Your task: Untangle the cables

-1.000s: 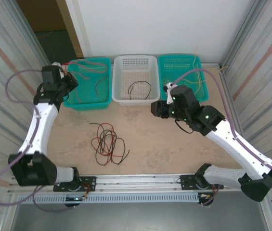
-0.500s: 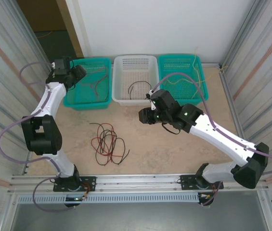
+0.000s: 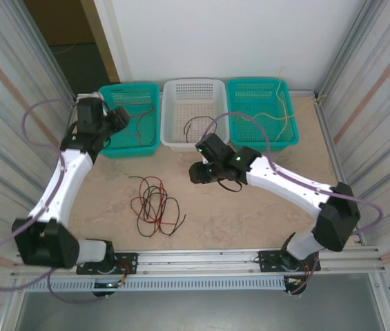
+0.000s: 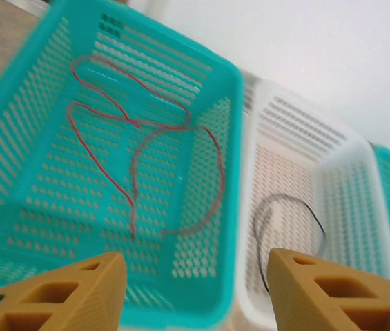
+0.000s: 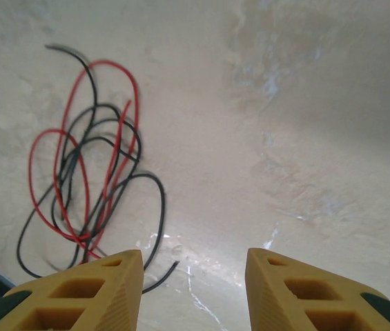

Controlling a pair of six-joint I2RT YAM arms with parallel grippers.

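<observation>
1. On the table (image 3: 250, 214), left of centre: tangle (image 3: 154, 205) of thin red and black cables, long narrow loops crossing each other many times (can't tell how many separate wires).
2. Right wrist view: tangle (image 5: 88, 186) sits at frame left, red loops threaded through black ones, and one black end trails out toward the frame's lower edge.
3. Back of the table, three baskets side by side, one colour each: red cable (image 3: 139, 114) in left teal basket (image 3: 129, 148), black cable (image 3: 198, 123) in white basket (image 3: 191, 143), yellow cable (image 3: 281, 110) in right teal basket (image 3: 250, 83).
4. Left wrist view: red cable (image 4: 132, 179) lies in loose open curves on the basket floor; black cable (image 4: 284, 196) is one plain loop.
5. Left gripper (image 4: 193, 265) is at the left teal basket's near side, jaws released, nothing between them.
6. Right gripper (image 5: 193, 258) is over bare table to the right of the tangle and clear of it, jaws released, empty.
</observation>
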